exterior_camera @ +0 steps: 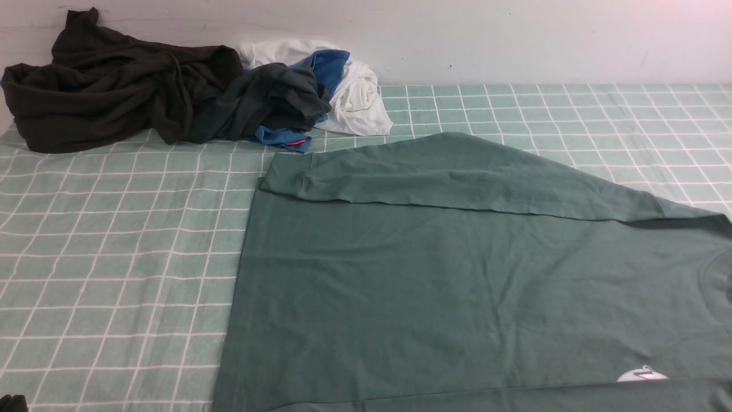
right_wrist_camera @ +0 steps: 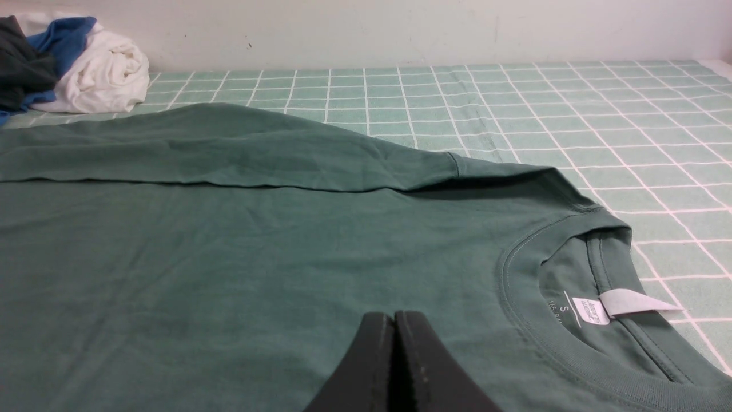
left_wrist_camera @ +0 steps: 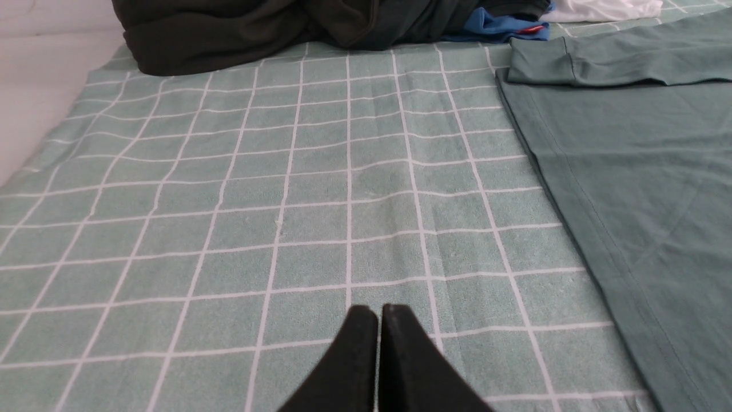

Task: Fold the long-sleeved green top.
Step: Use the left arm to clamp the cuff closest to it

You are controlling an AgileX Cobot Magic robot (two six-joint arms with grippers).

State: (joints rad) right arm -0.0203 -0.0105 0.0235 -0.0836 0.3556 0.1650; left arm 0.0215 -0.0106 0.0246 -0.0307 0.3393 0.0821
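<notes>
On the checked cloth [exterior_camera: 114,240] the green long-sleeved top [exterior_camera: 457,286] lies flat, one sleeve [exterior_camera: 457,177] folded across it. The left gripper [left_wrist_camera: 378,313] hangs over bare checked cloth and the right gripper [right_wrist_camera: 394,317] over the top, both with jaws closed and empty.

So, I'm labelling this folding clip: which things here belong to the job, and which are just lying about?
Job:
green long-sleeved top, one sleeve folded across its body
left gripper, shut
right gripper, shut

Lying about:
olive-black garment
dark grey-green garment
blue garment
white garment
All four are heaped at the far edge of the checked cloth.
</notes>
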